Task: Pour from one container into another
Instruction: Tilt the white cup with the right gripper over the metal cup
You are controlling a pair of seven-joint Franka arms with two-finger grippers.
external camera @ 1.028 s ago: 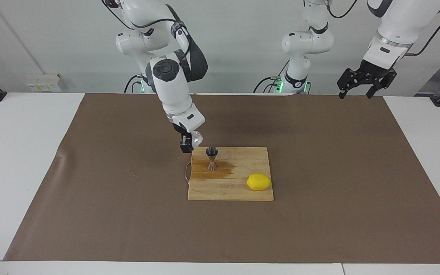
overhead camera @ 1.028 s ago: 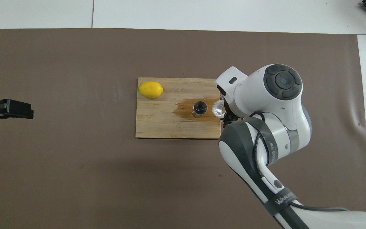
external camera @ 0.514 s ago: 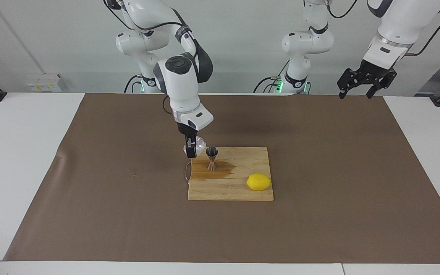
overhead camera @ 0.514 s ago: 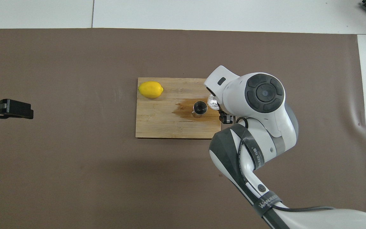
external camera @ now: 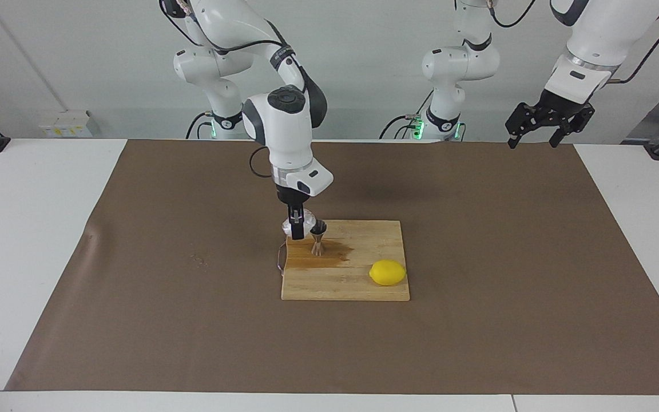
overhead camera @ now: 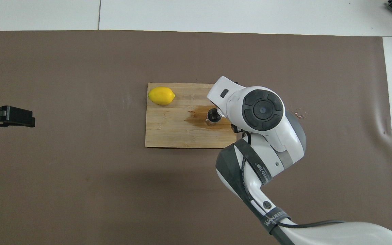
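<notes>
A small clear textured glass cup [external camera: 301, 225] hangs tilted over the wooden cutting board [external camera: 364, 286], with my right gripper [external camera: 297, 224] shut on it. Its lip leans against the top of the metal jigger [external camera: 318, 238], which stands upright on the board in a dark wet stain [external camera: 329, 252]. From overhead the right arm's wrist covers the cup; only the jigger [overhead camera: 213, 116] shows beside it. My left gripper [external camera: 537, 129] hangs open, high over the mat's edge at the left arm's end of the table, and waits.
A yellow lemon [external camera: 387, 272] lies on the board, farther from the robots than the jigger and toward the left arm's end. The board rests mid-table on a brown mat [external camera: 135, 286]. A small wet spot [overhead camera: 299, 114] marks the mat toward the right arm's end.
My right gripper has carried the glass cup sideways over the board to the jigger and tipped it toward the jigger's top. The left arm has not moved.
</notes>
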